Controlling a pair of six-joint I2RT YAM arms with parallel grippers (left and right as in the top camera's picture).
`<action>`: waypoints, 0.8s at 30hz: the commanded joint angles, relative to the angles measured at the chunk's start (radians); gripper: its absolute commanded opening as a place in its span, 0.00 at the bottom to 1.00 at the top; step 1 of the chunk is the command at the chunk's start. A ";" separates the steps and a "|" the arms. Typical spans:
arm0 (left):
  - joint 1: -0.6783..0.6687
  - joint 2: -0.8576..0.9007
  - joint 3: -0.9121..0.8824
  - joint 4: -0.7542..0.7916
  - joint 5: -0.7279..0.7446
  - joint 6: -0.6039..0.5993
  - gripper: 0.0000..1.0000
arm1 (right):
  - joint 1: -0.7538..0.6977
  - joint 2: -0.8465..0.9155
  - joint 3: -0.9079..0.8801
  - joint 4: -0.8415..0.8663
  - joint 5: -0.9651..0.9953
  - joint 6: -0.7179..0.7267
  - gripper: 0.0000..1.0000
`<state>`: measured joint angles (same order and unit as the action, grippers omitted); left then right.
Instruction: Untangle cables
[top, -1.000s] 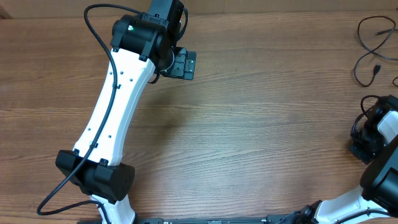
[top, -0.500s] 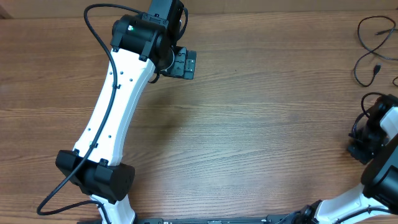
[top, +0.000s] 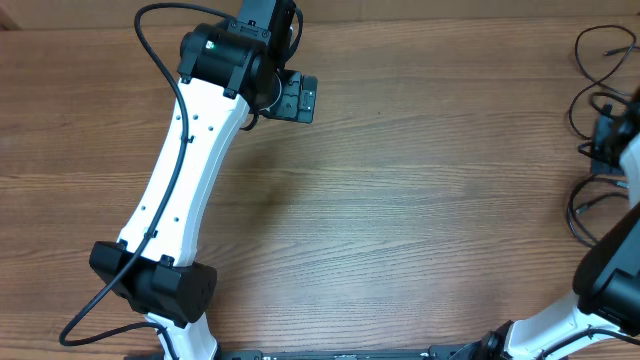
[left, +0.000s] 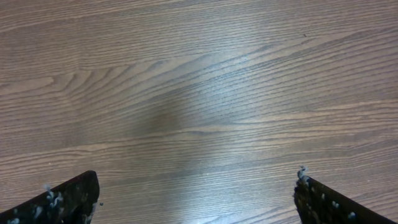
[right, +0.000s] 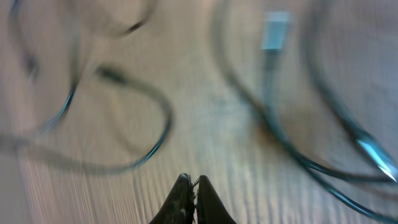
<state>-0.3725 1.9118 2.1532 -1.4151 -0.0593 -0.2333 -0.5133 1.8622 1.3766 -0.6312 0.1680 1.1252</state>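
Over at the far right edge of the brown wood-grain table (top: 400, 200) lie the thin black cables (top: 571, 115), spread in several loose loops that run from the back corner down along that edge. The right arm (top: 605, 270), white with black joints, reaches up that side, and its dark wrist sits right over the middle of those loops.

The right wrist view is badly smeared. The right claw (right: 193, 182) has its two black fingers pressed together, tip against tip, and I can see nothing between them. The cables curve across the wood just past the tips: one loop bends round to the left of the claw, and other strands sweep by on its right. A small pale rectangular plug end (right: 275, 30) lies further out, to the right. Whether the tips touch any strand, I cannot tell through the blur.

The left arm (top: 190, 170) stretches to the back of the table on the other side, well apart from the cables. The left claw (left: 197, 180) is spread wide, its scuffed black fingers (left: 65, 199) at the two lower corners of its view, with only bare wood between them.
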 joint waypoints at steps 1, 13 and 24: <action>0.004 -0.002 0.013 0.004 0.008 -0.014 1.00 | 0.059 0.001 0.017 0.039 -0.008 -0.417 0.04; 0.003 -0.002 0.013 -0.021 0.008 -0.014 1.00 | 0.120 0.180 0.016 0.196 0.006 -0.531 0.04; 0.003 -0.002 0.013 -0.013 0.008 -0.014 1.00 | 0.121 0.230 0.060 0.245 -0.064 -0.741 0.25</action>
<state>-0.3725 1.9114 2.1532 -1.4349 -0.0589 -0.2337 -0.3912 2.1155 1.3884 -0.3965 0.1616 0.5507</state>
